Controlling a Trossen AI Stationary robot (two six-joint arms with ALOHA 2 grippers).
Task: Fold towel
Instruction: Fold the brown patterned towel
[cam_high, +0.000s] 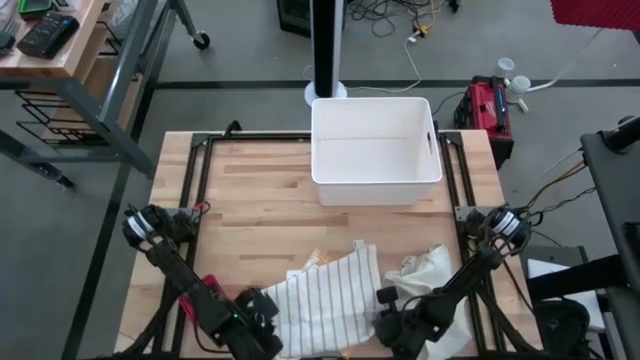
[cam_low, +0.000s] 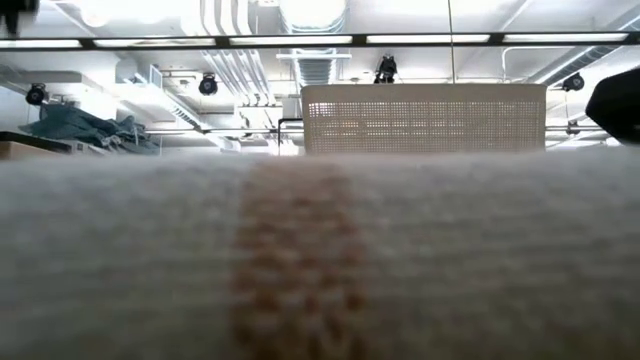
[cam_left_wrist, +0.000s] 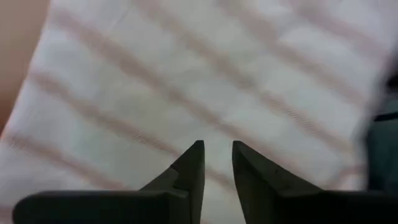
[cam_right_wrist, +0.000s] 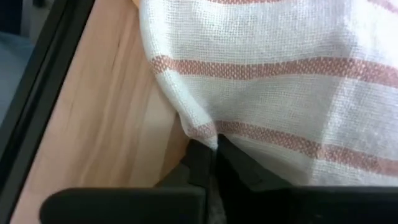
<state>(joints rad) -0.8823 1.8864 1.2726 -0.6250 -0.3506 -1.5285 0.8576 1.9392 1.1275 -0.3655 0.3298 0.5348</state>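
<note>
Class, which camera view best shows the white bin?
The high view: the whole white bin shows from above on the table's far side. The low view shows only its perforated wall behind the towel. Neither wrist view shows it.

One striped towel (cam_high: 330, 295), one white bin (cam_high: 375, 150), one wooden table (cam_high: 250, 200), two pincers: left pincer (cam_left_wrist: 217, 163), right pincer (cam_right_wrist: 215, 152).

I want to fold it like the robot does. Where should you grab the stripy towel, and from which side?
Grab the towel by its near edge, one spot toward each end, coming in from above, from the table's left and right sides. That edge lies loose there, so it can lift and fold. The right gripper is already shut on the hem; the left gripper has its fingers slightly apart over the cloth.
</note>
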